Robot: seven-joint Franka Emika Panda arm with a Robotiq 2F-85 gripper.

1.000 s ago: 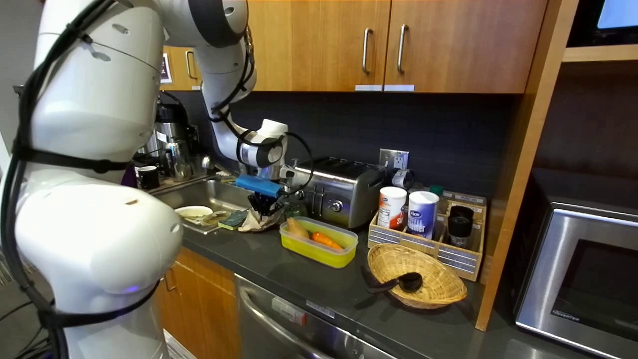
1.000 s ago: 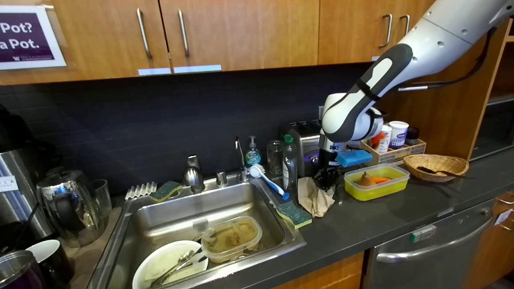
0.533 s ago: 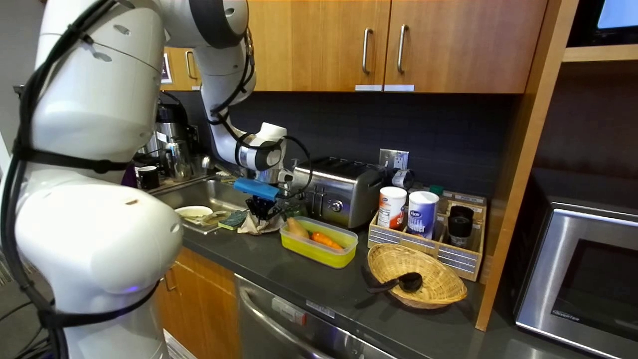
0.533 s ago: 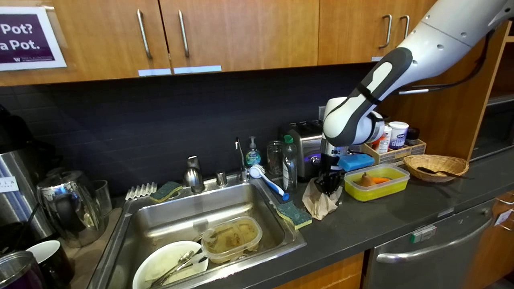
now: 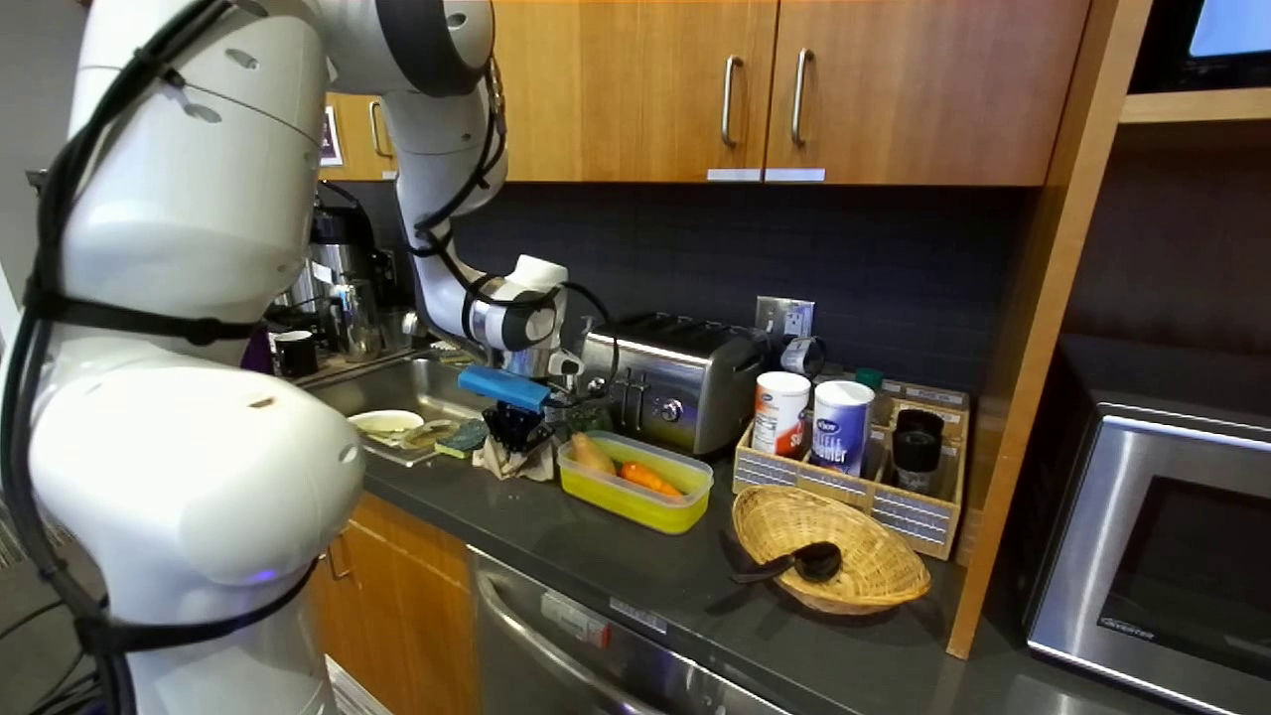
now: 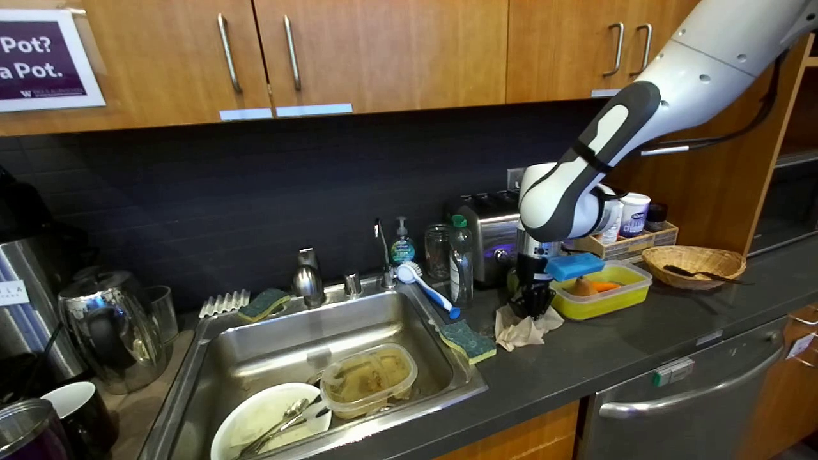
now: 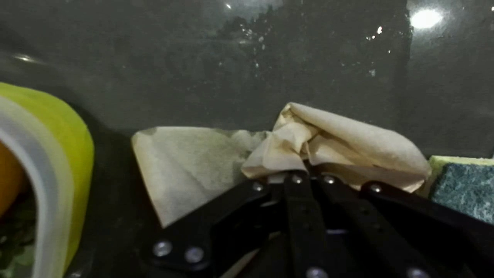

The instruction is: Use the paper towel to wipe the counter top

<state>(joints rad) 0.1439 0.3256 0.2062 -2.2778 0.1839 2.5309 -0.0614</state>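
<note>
The crumpled tan-brown paper towel (image 5: 539,467) lies against the dark counter top (image 5: 566,541), between the sink and a yellow container. My gripper (image 5: 518,445) points down and is shut on the paper towel, low over the surface. In an exterior view the towel (image 6: 519,333) spreads out below the gripper (image 6: 530,312). In the wrist view the gripper (image 7: 305,175) pinches the towel (image 7: 355,141) in its middle. One flap (image 7: 189,154) looks damp and flat on the counter top (image 7: 154,77). The fingertips are hidden in the folds. Wet drops show on the counter.
The yellow container (image 6: 594,308) with vegetables is close beside the gripper; it also shows in the wrist view (image 7: 79,146). A sponge (image 6: 470,343) lies on the other side, by the sink rim (image 6: 470,381). The toaster (image 6: 498,233) and soap bottle (image 6: 461,265) stand behind.
My gripper has moved lower and toward the counter's front, dragging the paper towel with it, away from the sponge and nearer the yellow container. The towel now looks flatter and more spread.
</note>
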